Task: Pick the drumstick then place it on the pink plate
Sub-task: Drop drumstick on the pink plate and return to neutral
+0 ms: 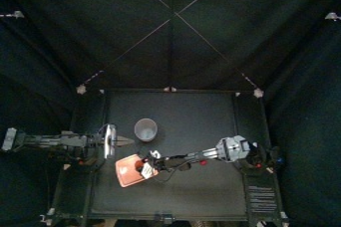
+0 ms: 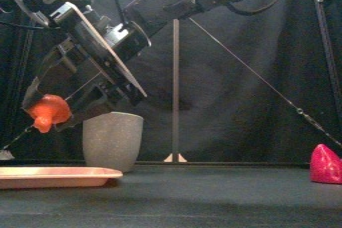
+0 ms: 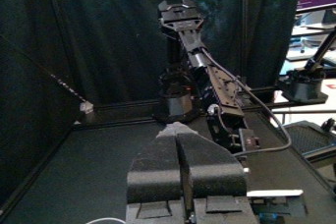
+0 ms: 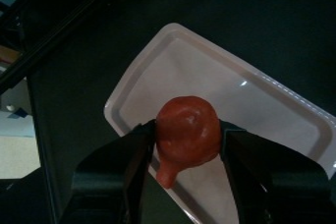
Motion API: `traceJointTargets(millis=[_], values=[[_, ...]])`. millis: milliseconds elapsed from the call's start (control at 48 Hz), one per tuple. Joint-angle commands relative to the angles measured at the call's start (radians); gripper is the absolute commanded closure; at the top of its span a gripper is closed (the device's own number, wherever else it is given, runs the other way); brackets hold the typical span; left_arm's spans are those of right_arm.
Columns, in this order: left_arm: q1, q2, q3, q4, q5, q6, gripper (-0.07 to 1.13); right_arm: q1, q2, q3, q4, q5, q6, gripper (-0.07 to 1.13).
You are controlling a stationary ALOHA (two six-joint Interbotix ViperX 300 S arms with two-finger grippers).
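Note:
An orange-red drumstick point(image 2: 50, 112) hangs in the air, its thin end pointing down, with my right gripper point(image 4: 192, 141) shut on it. Directly beneath it lies the flat pink plate point(image 4: 250, 85), which the front view shows low at the left point(image 2: 60, 177). From above, the right arm reaches across the table to the plate point(image 1: 127, 176) near the front left. The drumstick point(image 4: 188, 133) is clear of the plate's surface. My left gripper point(image 3: 184, 159) rests at the table's left side point(image 1: 107, 141), jaws together and holding nothing.
A tall grey speckled cup point(image 2: 114, 140) stands just behind the plate point(image 1: 146, 127). A small pink toy point(image 2: 325, 164) sits at the table's right. The right arm point(image 3: 197, 61) spans the middle of the table.

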Motion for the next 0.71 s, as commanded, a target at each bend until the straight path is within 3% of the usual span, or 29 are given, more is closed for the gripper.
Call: traceJointTargets(millis=[21, 167, 417, 708], values=[[0.002, 0.003, -0.018, 0.006, -0.012, 0.002, 1.04, -0.003, -0.02, -0.034, -0.005, 0.0, -0.003, 0.18], [0.002, 0.003, -0.017, 0.006, -0.011, 0.002, 1.04, -0.003, -0.021, -0.044, -0.009, 0.051, -0.005, 0.02], [0.002, 0.003, -0.017, 0.006, -0.011, 0.002, 1.04, -0.003, -0.067, -0.02, -0.077, 0.146, 0.006, 0.01], [0.002, 0.003, -0.009, 0.006, -0.011, 0.002, 1.04, -0.005, -0.238, 0.143, -0.183, 0.149, 0.041, 0.02]])
